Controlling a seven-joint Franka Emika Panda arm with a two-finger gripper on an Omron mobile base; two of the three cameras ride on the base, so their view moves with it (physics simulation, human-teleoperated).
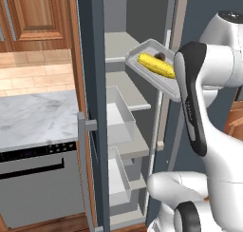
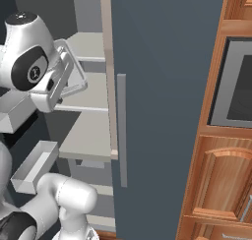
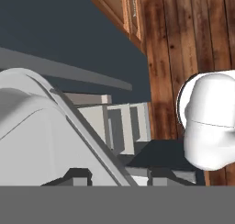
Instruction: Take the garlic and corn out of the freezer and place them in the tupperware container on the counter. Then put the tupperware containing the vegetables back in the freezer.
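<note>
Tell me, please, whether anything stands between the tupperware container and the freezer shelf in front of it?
Nothing visible does. The tupperware container, carrying the corn, is held tilted at the open freezer, level with its pale upper shelves, which look bare. The door is swung clear to the left.

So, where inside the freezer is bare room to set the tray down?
The upper shelf, behind the tray holding the corn, looks bare. So does the middle shelf under it. Lower down, two bins on the inside of the open door crowd the space. The arm blocks the right side.
</note>
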